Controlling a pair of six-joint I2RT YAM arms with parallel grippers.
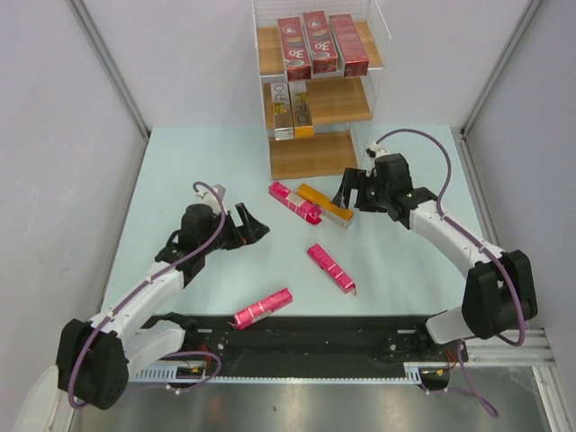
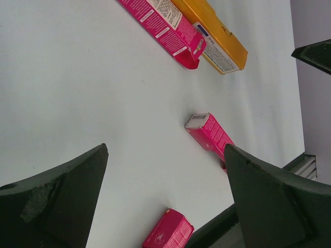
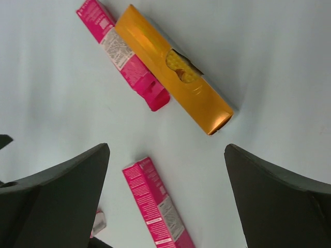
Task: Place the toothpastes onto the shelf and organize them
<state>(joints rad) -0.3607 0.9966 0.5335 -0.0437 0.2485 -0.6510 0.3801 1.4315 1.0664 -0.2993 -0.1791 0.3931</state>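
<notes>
Your worktop [image 1: 207,162] is a pale blue-green sheet, boxed in by plain grey walls [image 1: 54,135] on 3 sides. A black rail [image 1: 342,337] runs along the near edge, where both arms are bolted. Well beyond both tools, against the far wall, stands the shelf [image 1: 310,157]. On its top board 3 dark red cartons [image 1: 319,40] lie side by side, long axes running front to back. On the left of the middle board a silver carton [image 1: 281,110] and a gold carton [image 1: 303,112] lie the same way. Your left tool [image 1: 255,225] is spread wide with nothing between its fingers, and so is your right tool [image 1: 349,193]. Both hang above the worktop, each pointing toward its middle. Just off the right tool's fingertips lies the orange carton [image 1: 326,205], flat, its long axis slanting from far left to near right. The paired pink carton [image 1: 295,202] lies along its left flank, nearly parallel, between the 2 tools. The middle pink carton [image 1: 330,267] lies flat on the near side of the right tool, slanting the same way. The near pink carton [image 1: 262,308] lies on the near side of the left tool, close to the rail, its long axis slanting the other way, from near left to far right.
</notes>
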